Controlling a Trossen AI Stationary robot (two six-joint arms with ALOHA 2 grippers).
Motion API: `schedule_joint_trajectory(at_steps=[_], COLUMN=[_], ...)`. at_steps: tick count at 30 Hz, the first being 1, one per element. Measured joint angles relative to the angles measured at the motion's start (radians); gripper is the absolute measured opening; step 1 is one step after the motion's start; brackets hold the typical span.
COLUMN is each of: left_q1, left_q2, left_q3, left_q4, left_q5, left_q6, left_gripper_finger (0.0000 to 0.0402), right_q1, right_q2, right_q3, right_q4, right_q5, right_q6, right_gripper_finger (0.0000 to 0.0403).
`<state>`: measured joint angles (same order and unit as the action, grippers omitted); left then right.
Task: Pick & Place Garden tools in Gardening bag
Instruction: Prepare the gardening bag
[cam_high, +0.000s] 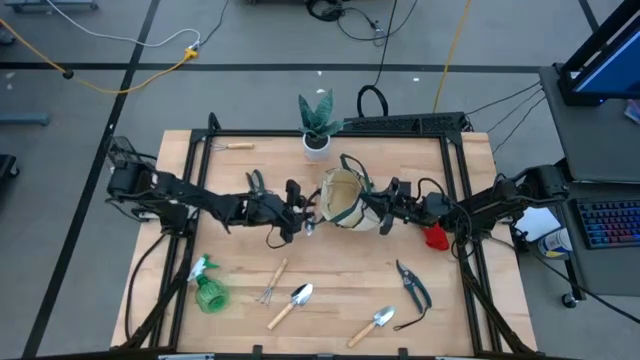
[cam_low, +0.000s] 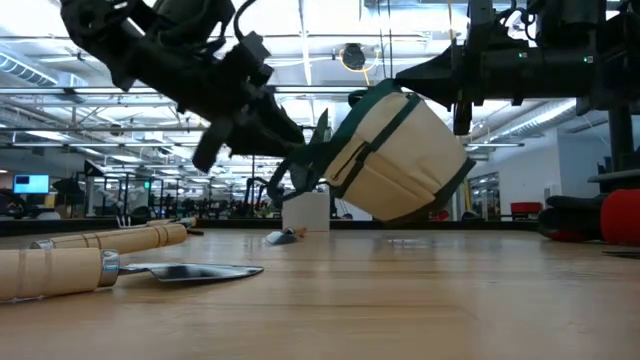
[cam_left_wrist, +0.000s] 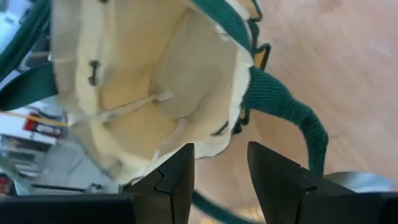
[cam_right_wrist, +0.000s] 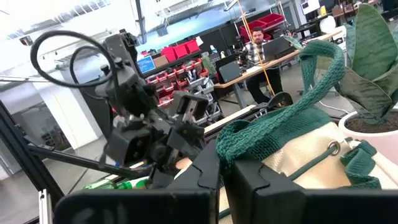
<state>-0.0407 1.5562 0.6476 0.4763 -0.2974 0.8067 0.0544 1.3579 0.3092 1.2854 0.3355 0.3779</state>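
The beige gardening bag (cam_high: 343, 198) with green trim hangs over the table's middle, with my right gripper (cam_high: 384, 213) shut on it from the right. The low view shows the bag (cam_low: 400, 160) tipped, mouth toward my left gripper (cam_high: 307, 210). That gripper is open just outside the mouth, with the rim (cam_left_wrist: 217, 134) ahead of its fingers and nothing between them. On the near half of the table lie a green spray bottle (cam_high: 208, 290), a fork (cam_high: 271, 285), two trowels (cam_high: 291, 305) (cam_high: 374, 325) and pruners (cam_high: 412, 284). A small red item (cam_high: 435, 237) lies right of the bag. My right gripper pinches the green webbing (cam_right_wrist: 249, 142) at the bag's rim between its two fingers, on the side toward the table's right. The fingers come about level from the right. The bag is lifted clear of the table and tipped, its open mouth toward the left arm.
A green plant in a white pot (cam_high: 317, 128) stands at the far edge just behind the bag. Another wooden-handled tool (cam_high: 236, 146) lies at the far left. A small silvery thing (cam_high: 310, 229) lies under my left gripper. A person (cam_right_wrist: 255, 43) sits in the room beyond.
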Motion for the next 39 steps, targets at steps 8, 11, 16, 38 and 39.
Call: schedule_joint_trajectory(at_steps=[8,11,16,38,39], left_q1=[0.001,0.001,0.001,-0.018,-0.027], left_q2=[0.109,0.133,0.140,0.140,0.140], left_q3=[0.000,0.000,0.000,0.063,0.063], left_q4=[0.172,0.230,0.249,0.219,0.208], left_q5=[0.000,0.000,0.000,-0.035,-0.055], left_q6=[0.112,0.155,0.186,0.294,0.308], left_gripper_finger=[0.0154,0.0154,0.0154,0.0012,0.0009], right_q1=[0.000,0.000,0.000,0.000,0.000], right_q2=[0.000,0.000,0.000,0.000,0.000], right_q3=[0.009,0.015,0.025,0.027,0.027], right_q4=[0.008,0.008,0.007,-0.046,-0.050], right_q5=[0.000,-0.001,-0.001,-0.001,-0.001], right_q6=[0.000,0.000,-0.006,-0.105,-0.107], right_gripper_finger=[0.0004,0.0004,0.0004,0.0004,0.0004])
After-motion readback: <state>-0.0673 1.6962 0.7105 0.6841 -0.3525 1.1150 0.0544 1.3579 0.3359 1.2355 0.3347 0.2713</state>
